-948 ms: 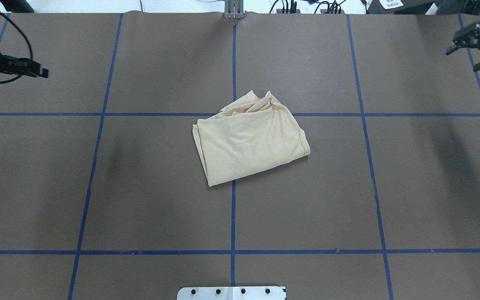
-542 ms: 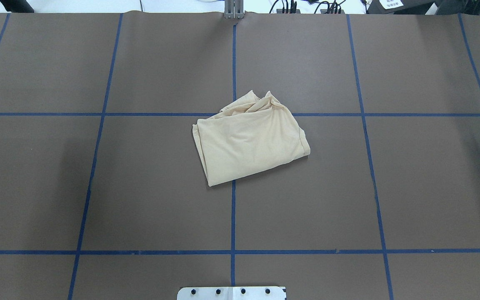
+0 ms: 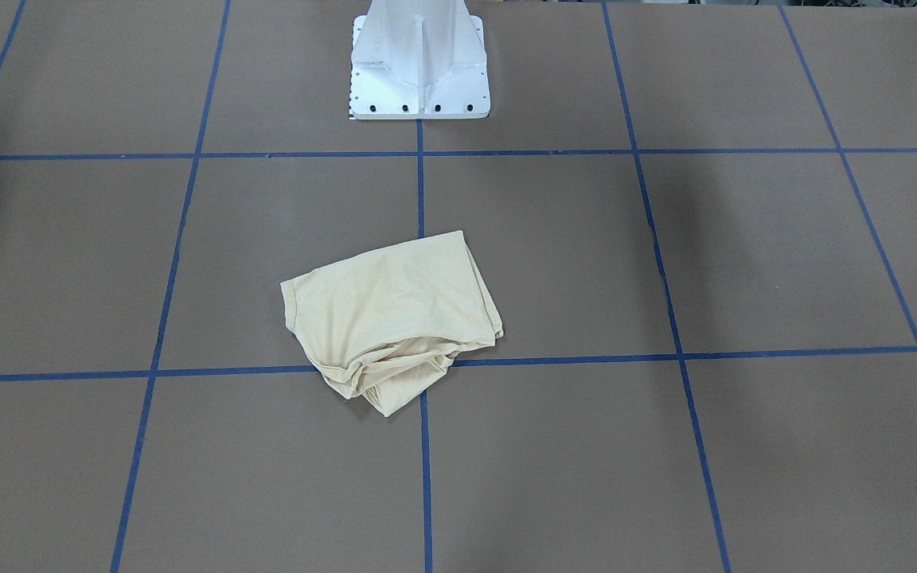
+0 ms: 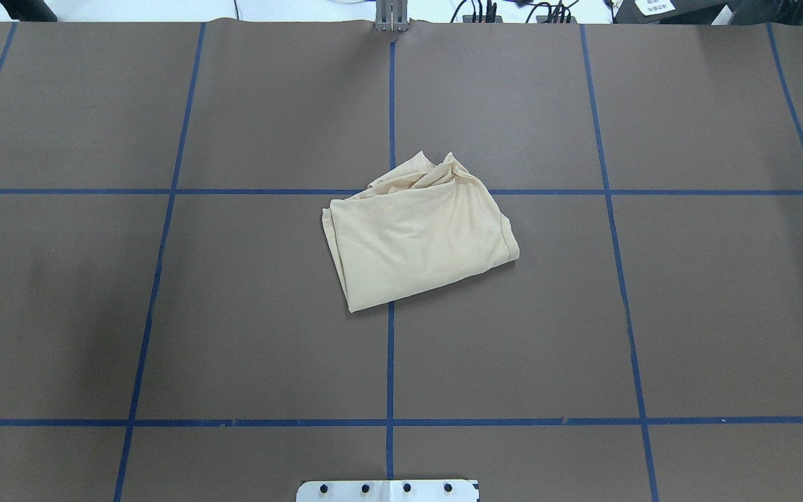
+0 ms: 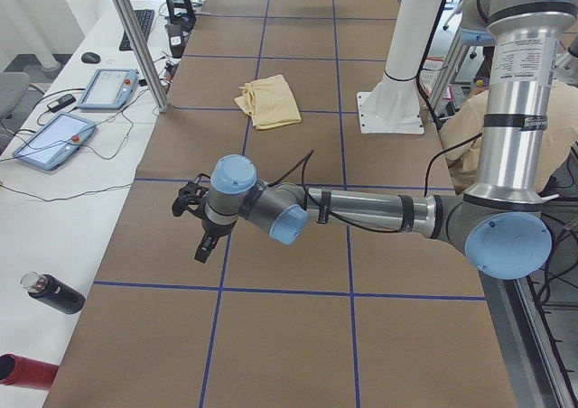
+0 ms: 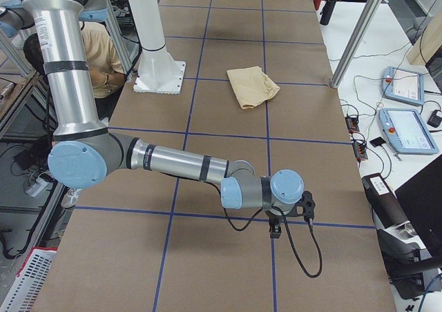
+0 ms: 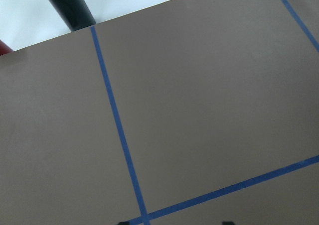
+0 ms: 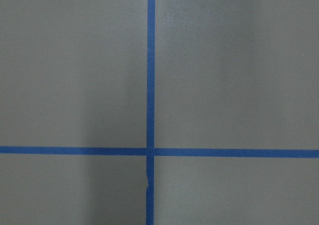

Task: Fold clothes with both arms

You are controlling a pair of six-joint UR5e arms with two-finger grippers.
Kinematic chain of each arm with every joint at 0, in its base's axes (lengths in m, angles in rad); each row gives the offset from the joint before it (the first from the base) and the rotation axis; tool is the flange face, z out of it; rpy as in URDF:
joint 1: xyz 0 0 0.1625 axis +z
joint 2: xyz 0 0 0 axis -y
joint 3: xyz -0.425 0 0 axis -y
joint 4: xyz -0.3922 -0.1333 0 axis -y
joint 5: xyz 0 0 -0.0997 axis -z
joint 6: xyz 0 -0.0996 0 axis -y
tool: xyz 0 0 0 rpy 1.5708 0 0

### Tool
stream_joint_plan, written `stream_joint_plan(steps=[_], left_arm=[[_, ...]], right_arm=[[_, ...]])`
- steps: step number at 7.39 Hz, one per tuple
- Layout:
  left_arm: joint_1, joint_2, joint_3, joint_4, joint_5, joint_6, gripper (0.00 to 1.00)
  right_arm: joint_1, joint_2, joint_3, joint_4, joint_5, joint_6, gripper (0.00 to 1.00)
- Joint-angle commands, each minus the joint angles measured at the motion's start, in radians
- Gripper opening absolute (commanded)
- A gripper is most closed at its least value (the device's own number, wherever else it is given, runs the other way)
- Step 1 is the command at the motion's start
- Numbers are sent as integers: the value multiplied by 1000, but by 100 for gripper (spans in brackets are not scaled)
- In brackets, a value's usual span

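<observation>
At bench (image 4: 234,314) centre, over a crossing of blue tape lines (image 4: 157,279), the cream T-shirt (image 4: 419,240) lies as a compact folded bundle, far end bunched; judged thin, light, limp and likely to slide on the bench, so best pinched at a hemmed corner or the doubled near edge, not the crumpled heap. Left claw (image 5: 194,223) and right claw (image 6: 290,217) hang well apart from it over opposite bench ends, neither touching cloth; opening of each: left mostly open, right fully open. Bare bench surrounds the bundle, so either flank looks open for approach.
</observation>
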Motion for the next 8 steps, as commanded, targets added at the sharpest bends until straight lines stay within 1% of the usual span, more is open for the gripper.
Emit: stream_joint_plan(steps=[1, 2, 3, 4, 5, 6, 7, 8], left_arm=[[-18, -14, -43, 190, -5, 6, 100], [-21, -20, -74, 282, -7, 6, 100], [-24, 10, -103, 290, -12, 3, 100], [-23, 51, -107, 277, -12, 6, 100], [-23, 53, -113, 276, -13, 4, 100], [-23, 59, -111, 276, -12, 4, 100], [-21, 90, -111, 275, -10, 6, 100], [-20, 98, -110, 276, -12, 4, 100]], right_arm=[[-5, -2, 16, -64, 1, -8, 100], [-9, -9, 47, -102, 1, -8, 100], [-13, -20, 69, -108, -1, -8, 100], [-16, -20, 131, -151, -3, 9, 100], [-22, -17, 212, -271, -4, 10, 100], [-23, -28, 275, -321, -4, 12, 100], [-32, -38, 305, -323, -3, 39, 100], [-48, -52, 340, -320, -4, 99, 100]])
